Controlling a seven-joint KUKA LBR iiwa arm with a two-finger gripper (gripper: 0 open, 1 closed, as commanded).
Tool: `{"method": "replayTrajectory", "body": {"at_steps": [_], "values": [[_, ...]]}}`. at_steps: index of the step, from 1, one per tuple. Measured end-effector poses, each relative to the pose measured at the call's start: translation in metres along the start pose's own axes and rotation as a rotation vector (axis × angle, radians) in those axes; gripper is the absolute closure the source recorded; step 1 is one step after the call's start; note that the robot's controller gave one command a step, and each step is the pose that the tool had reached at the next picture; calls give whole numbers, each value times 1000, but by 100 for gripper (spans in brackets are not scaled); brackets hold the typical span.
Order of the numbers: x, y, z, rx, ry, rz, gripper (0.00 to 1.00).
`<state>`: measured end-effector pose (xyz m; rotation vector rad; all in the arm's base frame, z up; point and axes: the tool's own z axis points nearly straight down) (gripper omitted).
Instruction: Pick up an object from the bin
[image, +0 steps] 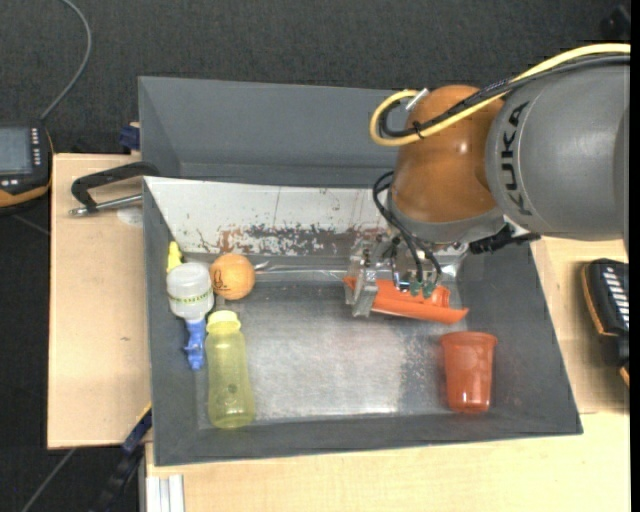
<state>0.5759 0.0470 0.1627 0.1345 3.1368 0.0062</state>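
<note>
One flat orange piece (425, 308) lies at the bin's (330, 370) two o'clock under the pincer (395, 285). Whether the pincer is spread or pinching cannot be told.

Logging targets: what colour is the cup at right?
Red. The cup shows best in the camera view.

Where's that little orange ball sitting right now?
In the camera view the orange ball lies in the left rear part of the bin, near the back wall, beside a white-capped container, with the yellow bottle just in front.
</note>
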Motion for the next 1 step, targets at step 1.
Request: {"method": "replayTrajectory", "body": {"at_steps": [1], "values": [[-3, 10, -71, -2, -15, 12, 100]]}}
